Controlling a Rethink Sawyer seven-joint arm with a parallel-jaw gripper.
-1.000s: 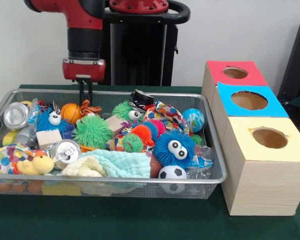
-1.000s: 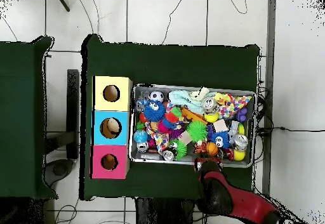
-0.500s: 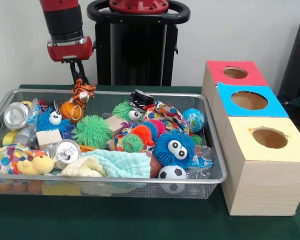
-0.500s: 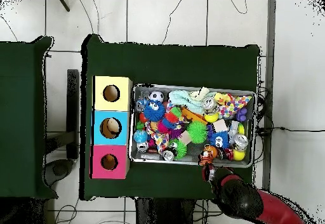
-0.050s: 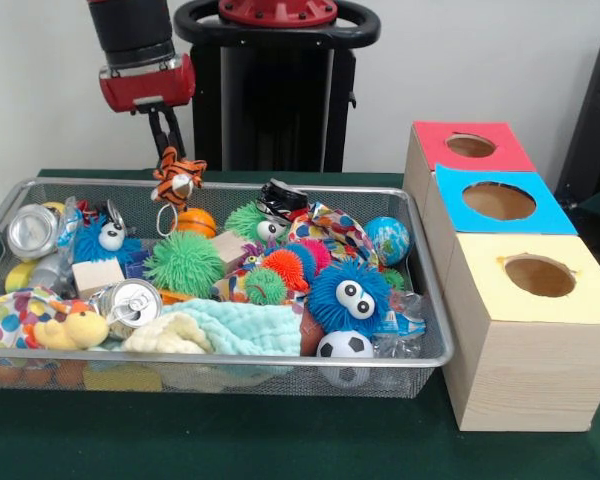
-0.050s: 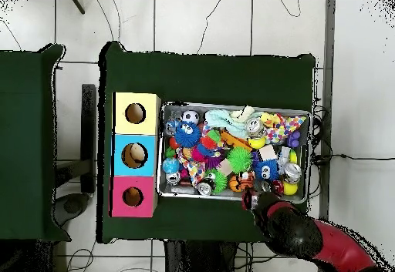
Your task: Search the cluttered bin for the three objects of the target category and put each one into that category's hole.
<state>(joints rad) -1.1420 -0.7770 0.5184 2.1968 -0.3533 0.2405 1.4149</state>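
Now end effector point(image 5: 168, 140) higher, tiger toy point(image 5: 176, 180) lifted, orange ball point(image 5: 194, 221) dropped back

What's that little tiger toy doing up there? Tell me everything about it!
The tiger toy is a small plush, orange with black stripes and a white face patch. It hangs in the air from the gripper, which pinches its top, above the far rim of the wire bin. A thin loop dangles beneath it, just over an orange ball. Nothing else seems to touch it.
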